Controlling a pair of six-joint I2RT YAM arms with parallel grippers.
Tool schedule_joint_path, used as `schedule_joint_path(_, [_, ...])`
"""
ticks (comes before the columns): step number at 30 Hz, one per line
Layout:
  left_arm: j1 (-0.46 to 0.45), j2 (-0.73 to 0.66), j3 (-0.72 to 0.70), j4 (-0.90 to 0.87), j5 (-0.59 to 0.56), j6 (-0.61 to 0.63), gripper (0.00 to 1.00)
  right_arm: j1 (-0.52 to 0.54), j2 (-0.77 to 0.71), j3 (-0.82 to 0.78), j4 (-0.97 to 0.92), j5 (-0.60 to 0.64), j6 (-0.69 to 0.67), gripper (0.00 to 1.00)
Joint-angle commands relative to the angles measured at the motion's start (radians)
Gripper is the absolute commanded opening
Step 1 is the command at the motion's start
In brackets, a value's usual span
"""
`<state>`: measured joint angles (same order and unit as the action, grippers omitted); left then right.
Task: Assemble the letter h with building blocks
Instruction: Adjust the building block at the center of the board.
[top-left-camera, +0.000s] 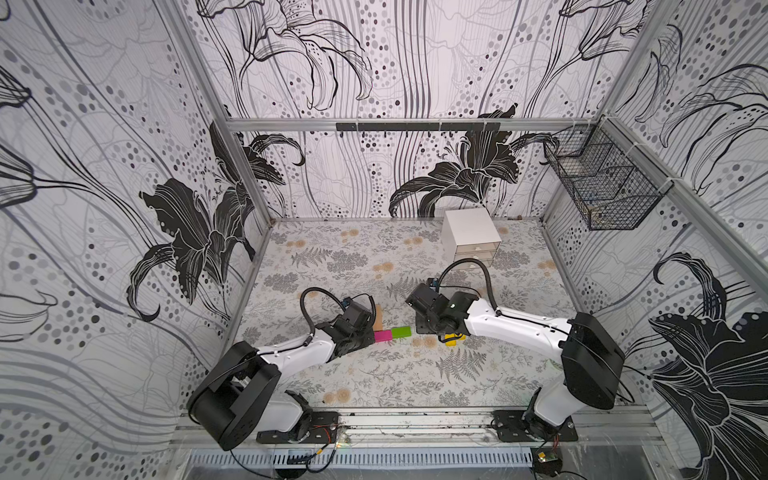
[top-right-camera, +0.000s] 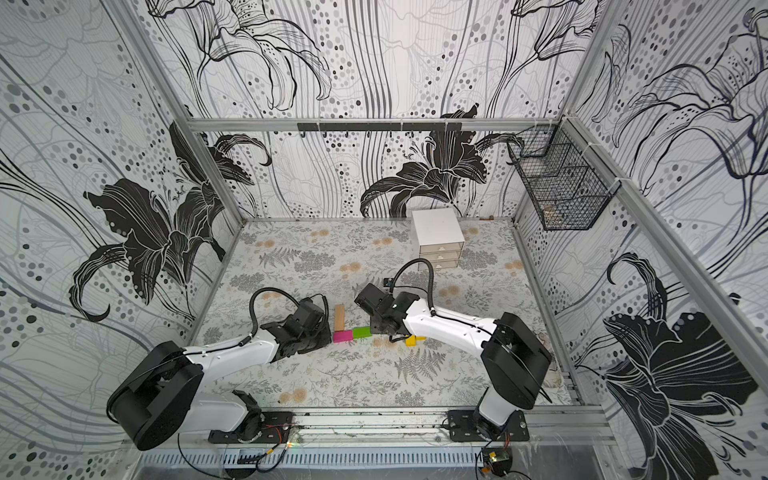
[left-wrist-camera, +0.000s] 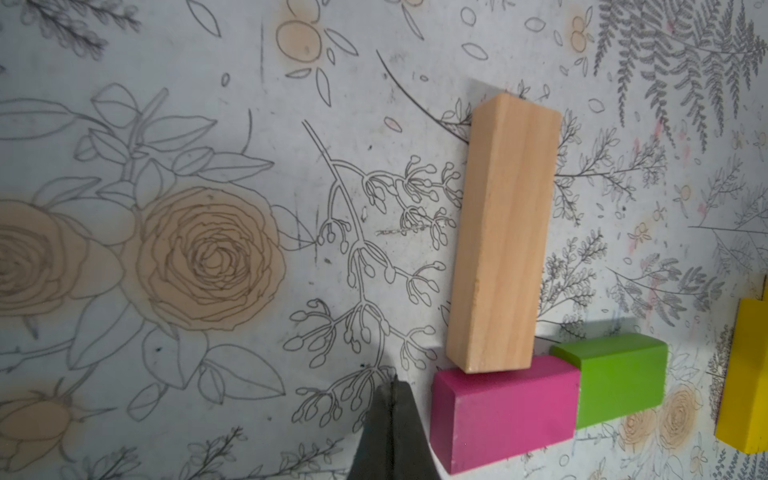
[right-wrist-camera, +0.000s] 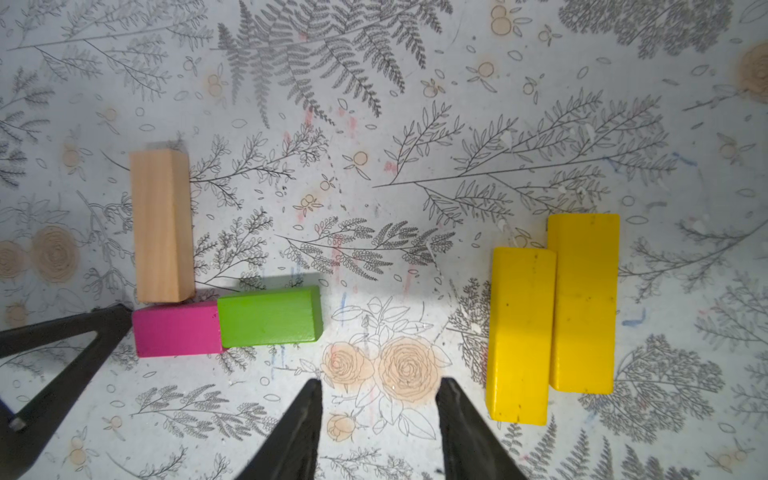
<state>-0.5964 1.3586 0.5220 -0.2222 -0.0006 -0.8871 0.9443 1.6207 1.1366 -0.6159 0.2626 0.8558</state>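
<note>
**Building blocks (top-left-camera: 382, 336): five on the bench, three joined and two apart**

Five blocks lie flat on the flower-printed bench (top-left-camera: 374, 374): one tan, one pink, one green and two yellow. There are two end effectors, one white drawer box (top-left-camera: 469, 232) with three drawers at the back of the bench, and one wire basket (top-left-camera: 602, 183) on the side wall.

The tan block (left-wrist-camera: 503, 232) is long, of bare wood with visible grain. One of its short ends touches the long side of the pink block (left-wrist-camera: 503, 415). The pink block is short, and the short green block (left-wrist-camera: 619, 382) touches it end to end, so these three make a corner shape. The two yellow blocks (right-wrist-camera: 521, 336) (right-wrist-camera: 582, 303) are long and touch along their long sides, one shifted a little along the other. They lie apart from the green block, and in both top views the right arm partly hides them.

The left end effector (left-wrist-camera: 392, 415) is closed and holds nothing; its tip is just beside the free end of the pink block. The right end effector (right-wrist-camera: 378, 395) has its jaws narrowly apart and empty, over bare bench between the green block and the yellow pair.
</note>
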Motion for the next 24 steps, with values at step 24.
schedule_joint_path(24, [-0.038, 0.043, 0.071, -0.034, -0.029, 0.003, 0.02, 0.008, -0.007, 0.006, -0.033, 0.018, 0.017, 0.48])
